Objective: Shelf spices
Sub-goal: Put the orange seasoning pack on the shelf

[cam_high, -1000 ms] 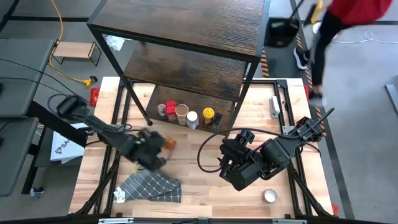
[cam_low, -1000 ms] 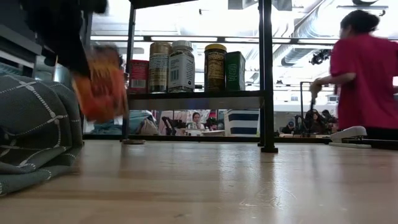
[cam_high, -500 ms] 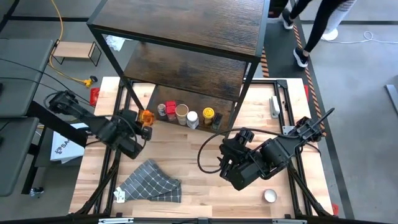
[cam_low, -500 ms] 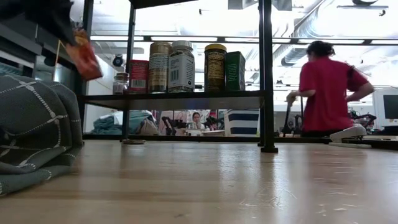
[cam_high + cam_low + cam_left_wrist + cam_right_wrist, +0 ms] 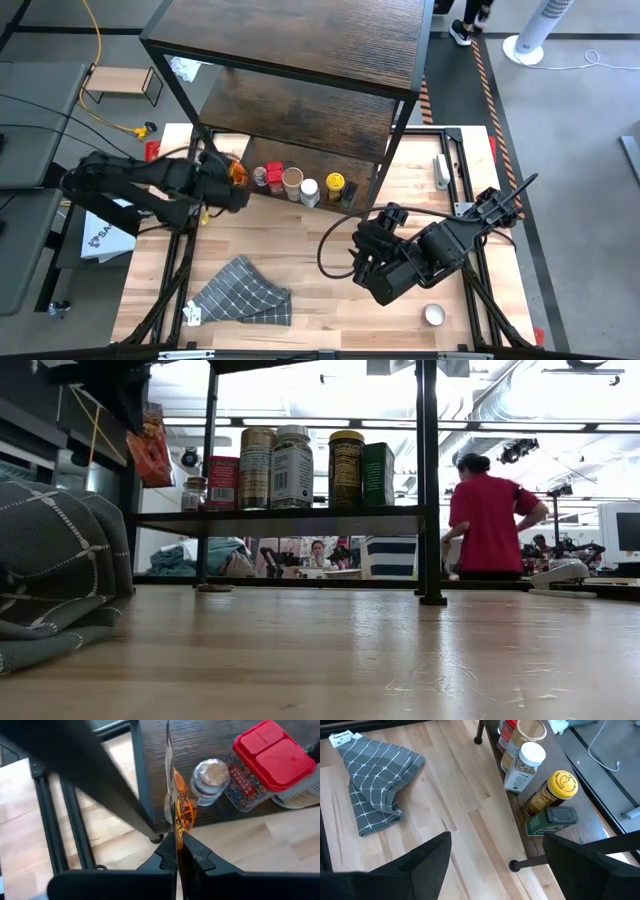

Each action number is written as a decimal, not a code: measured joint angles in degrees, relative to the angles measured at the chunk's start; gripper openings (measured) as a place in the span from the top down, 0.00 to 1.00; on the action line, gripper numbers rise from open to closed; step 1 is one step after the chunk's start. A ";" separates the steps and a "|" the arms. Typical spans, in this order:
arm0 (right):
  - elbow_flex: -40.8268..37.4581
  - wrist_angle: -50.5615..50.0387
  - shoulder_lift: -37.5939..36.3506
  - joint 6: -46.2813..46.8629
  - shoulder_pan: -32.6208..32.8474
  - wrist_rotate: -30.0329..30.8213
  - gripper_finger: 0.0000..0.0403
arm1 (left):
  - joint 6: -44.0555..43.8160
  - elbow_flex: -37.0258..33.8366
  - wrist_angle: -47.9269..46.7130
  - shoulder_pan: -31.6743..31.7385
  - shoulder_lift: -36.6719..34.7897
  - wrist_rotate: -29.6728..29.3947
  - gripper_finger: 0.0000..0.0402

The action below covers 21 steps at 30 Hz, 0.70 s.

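Mostly illegible labels on spices (image 5: 532, 775)

Wood, metal, cloth and glossy packaging

The shelf (image 5: 300, 40) has dark, matt, grained wood boards on thin black metal posts; the table (image 5: 320, 290) is pale smooth wood with a slight sheen; the checked cloth (image 5: 375, 775) looks soft and woven; the orange packet (image 5: 181, 812) is shiny and crinkled; the red-lidded jar (image 5: 260, 765) is glossy plastic.

A grey checked cloth (image 5: 243, 292) lies crumpled on the table (image 5: 320, 300) — a small round tin (image 5: 433, 315) well apart.
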 joint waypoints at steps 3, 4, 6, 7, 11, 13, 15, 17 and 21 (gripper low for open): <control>0.00 0.00 0.00 0.00 0.00 0.11 0.23 | 7.13 0.65 3.19 4.39 0.00 3.69 1.00; 0.00 0.00 0.00 -0.01 0.00 0.11 0.23 | 9.69 0.72 4.07 5.78 -0.01 5.13 1.00; 0.00 0.00 0.00 -0.01 0.00 0.11 0.23 | 13.84 0.72 5.37 8.72 0.24 7.45 1.00; 0.00 0.00 0.00 -0.03 0.02 0.11 0.23 | 15.51 0.72 5.82 10.08 0.55 8.22 1.00; 0.00 0.00 0.00 -0.03 0.00 0.16 0.23 | 21.88 0.72 5.66 14.64 2.50 10.70 1.00; 0.00 0.01 0.00 -0.02 0.00 0.16 0.23 | 24.00 0.72 5.70 16.36 3.63 11.19 1.00; 0.00 0.03 0.00 0.04 0.00 0.16 0.23 | 26.19 0.72 5.66 17.50 4.73 11.52 1.00; 0.00 0.20 0.00 0.04 0.00 0.16 0.23 | 27.66 0.72 5.48 18.36 5.57 11.88 1.00; 0.00 0.25 0.00 0.25 0.00 0.15 0.23 | 28.32 0.72 5.71 18.98 6.37 11.47 1.00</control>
